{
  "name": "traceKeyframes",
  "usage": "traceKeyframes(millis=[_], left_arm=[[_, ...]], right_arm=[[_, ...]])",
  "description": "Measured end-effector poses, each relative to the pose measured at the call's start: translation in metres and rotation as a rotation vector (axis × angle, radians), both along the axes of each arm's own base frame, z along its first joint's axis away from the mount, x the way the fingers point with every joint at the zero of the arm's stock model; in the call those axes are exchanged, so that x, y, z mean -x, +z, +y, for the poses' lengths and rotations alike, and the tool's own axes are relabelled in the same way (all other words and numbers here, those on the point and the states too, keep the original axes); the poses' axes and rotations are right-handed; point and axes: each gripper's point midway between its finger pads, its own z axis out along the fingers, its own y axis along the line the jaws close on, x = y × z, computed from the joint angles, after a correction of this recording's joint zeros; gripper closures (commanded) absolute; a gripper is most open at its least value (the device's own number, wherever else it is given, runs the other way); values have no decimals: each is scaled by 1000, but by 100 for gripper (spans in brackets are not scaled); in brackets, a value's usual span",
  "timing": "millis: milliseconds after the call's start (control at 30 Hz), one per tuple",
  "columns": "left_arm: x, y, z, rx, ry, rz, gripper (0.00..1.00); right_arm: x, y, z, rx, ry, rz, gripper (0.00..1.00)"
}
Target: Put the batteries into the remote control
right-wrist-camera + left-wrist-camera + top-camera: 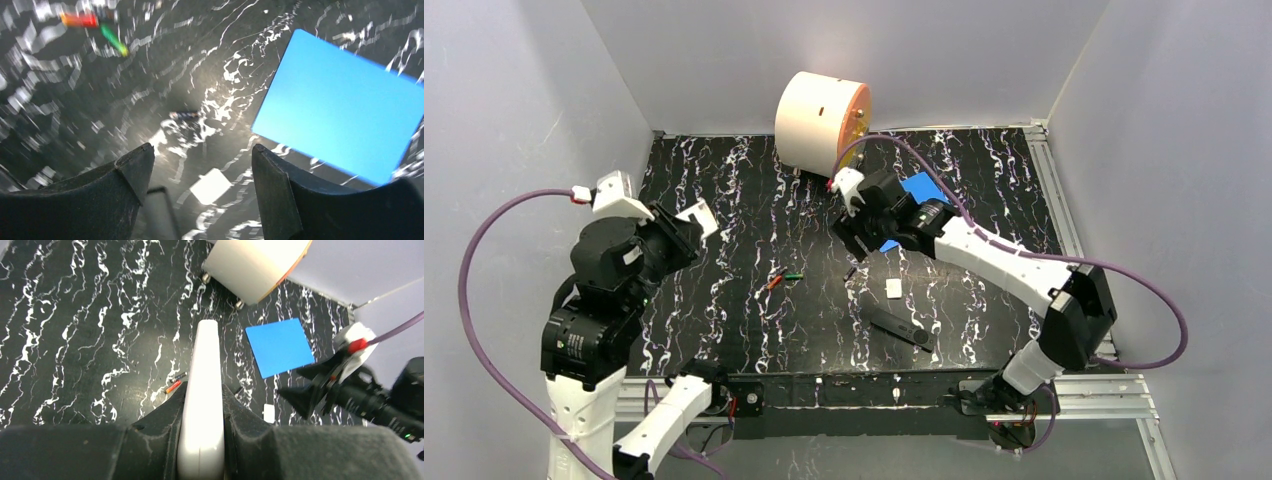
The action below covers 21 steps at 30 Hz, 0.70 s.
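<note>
My left gripper (203, 392) is pinched tight on a white remote (206, 350), one finger on each flat face, and the remote juts forward past my fingertips, clear of the table. My right gripper (200, 150) has its jaws spread wide with nothing between them. It touches nothing and hangs over the black marbled table (724, 200), just beside a blue square (345, 100).

The orange-red battery (774, 282) and the green battery (793, 276) lie close together near the table's middle, between my two arms and well apart from both grippers.

The top view shows a black remote (901, 328) lying toward the near edge, which my left wrist camera misses. My right wrist camera, though blurred, picks out a small dark cylinder (182, 115) ahead of the open jaws and a small white piece (210, 186) below them. My left wrist camera shows the cream drum (255, 265) standing at the back.

My left arm is folded up high at the table's left side, with the wrist aimed toward the middle. My right arm reaches far forward and to the left, with the wrist tipped down
</note>
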Motion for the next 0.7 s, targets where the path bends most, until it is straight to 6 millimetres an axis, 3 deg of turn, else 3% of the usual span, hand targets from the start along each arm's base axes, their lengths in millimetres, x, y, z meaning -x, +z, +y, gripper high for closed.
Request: traceKeyframes(millis=[167,400,567,700], left_arm=[[-5,21,6,9,44,-40,100],[-12,35,4,-2,32,-72,100],[-19,33,2,-17,21,-61,100],[-22,32,-2,-17,5,-66,100]], right_arm=[[-2,-33,-1,268,379,-68,27],[-6,-89,-12,552,647,-53,29],[-5,-99,-16,630,734,-71,29],[-3,-106,-3,633,777,-106,28]])
